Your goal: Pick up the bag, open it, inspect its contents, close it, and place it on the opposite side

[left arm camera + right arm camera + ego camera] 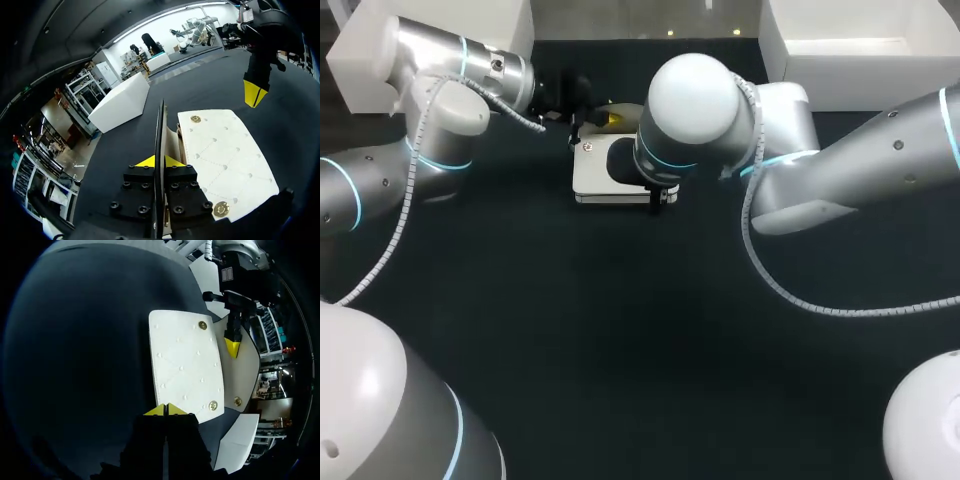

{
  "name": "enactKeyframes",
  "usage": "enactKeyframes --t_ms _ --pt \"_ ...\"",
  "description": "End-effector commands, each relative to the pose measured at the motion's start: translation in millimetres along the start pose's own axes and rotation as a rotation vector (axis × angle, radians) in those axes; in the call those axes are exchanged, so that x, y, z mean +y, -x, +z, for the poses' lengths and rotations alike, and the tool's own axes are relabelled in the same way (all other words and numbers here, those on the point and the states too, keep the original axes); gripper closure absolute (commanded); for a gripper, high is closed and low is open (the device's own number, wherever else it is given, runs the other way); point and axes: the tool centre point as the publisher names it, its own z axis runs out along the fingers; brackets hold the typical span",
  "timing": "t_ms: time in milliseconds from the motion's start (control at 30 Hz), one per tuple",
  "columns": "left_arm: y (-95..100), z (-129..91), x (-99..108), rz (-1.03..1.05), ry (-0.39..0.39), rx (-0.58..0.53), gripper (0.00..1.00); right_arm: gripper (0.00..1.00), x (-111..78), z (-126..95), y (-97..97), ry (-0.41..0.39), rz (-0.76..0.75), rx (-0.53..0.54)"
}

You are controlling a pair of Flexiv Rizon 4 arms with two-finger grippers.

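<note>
White quilted bag (598,182) lay toward 12 o'clock on the table (620,350), the left fingers (150,162) pinched on its flap (245,375) at its 12 o'clock edge, the right fingers (159,410) pressed together, empty, by its 3 o'clock edge.

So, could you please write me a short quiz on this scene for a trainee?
1. True or false: the white bag rests on the table.
2. How many gold studs show on the bag's quilted panel in the right wrist view? A one, B two, C five.
3. Fill in: the left gripper is shut on the bag's ____.
Key: 1 true; 2 B; 3 flap.
</note>
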Motion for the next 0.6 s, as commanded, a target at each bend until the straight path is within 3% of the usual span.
enactKeyframes --t_ms 33,267,300,333,367,467,600 --pt "16.1 18 15 0.023 -0.019 -0.01 1.0 1.0 -3.2 9 -14.4 0.014 0.018 -0.03" --pt "9.7 27 19 0.071 -0.017 0.004 1.0 1.0 -7.8 15 -22.5 0.015 0.036 -0.043" --pt "7.7 28 20 0.073 -0.019 0.015 1.0 0.95 -8.1 16 -22.8 0.013 0.033 -0.05" --pt "6.1 29 21 0.074 -0.021 0.021 1.0 0.72 -8.2 17 -23.0 0.01 0.032 -0.054" --pt "4.3 30 22 0.073 -0.016 0.026 1.0 0.6 -8.2 18 -22.7 0.011 0.03 -0.057" --pt "0.3 30 24 0.067 -0.017 0.037 1.0 0.34 -8.2 21 -19.8 0.001 0.018 -0.073" --pt "-4.6 29 25 0.061 -0.02 0.055 1.0 0.28 -7.2 23 -14.6 -0.003 0.005 -0.097"
